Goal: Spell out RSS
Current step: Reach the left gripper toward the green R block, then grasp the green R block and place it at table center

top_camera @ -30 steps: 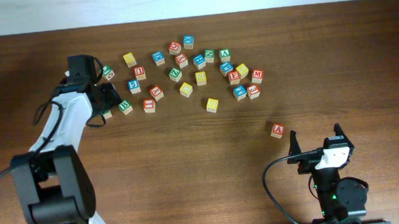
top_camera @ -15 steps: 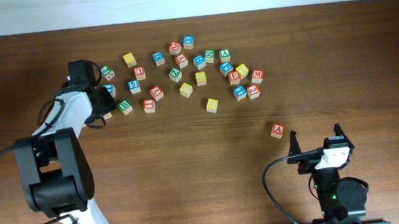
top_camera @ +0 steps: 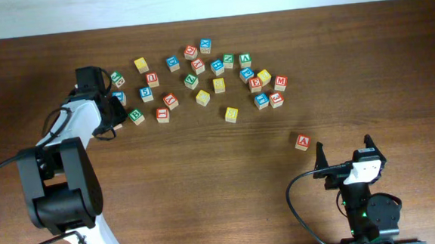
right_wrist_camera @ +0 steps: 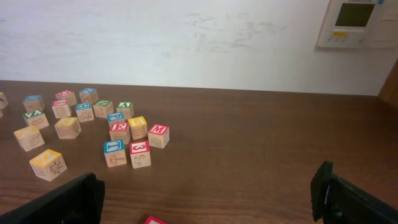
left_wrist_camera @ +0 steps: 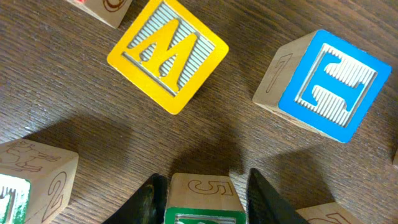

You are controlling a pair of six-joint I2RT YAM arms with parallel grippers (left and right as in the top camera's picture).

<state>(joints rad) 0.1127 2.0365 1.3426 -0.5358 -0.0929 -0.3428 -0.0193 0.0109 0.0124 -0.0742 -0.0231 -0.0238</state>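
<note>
Only the left wrist view is showing the left claw (left_wrist_camera: 204,208) sitting narrow around a green-topped block (left_wrist_camera: 202,186) marked 5, at the left edge of the letter-block cluster (top_camera: 200,78) on the bench (top_camera: 206,183). Whether it is gripping is unclear, the frame cutting it off. Overhead, the arm is hiding that block. The right claw (right_wrist_camera: 208,202) is gaping wide, well apart from the cluster. No R or S is reading clearly.

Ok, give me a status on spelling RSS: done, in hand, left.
Done: nothing. No row is laid, and the blocks lie scattered. In hand: the left gripper has its fingers either side of a green-faced block, grip unclear. The right gripper sits open. Left: all three letters.
</note>
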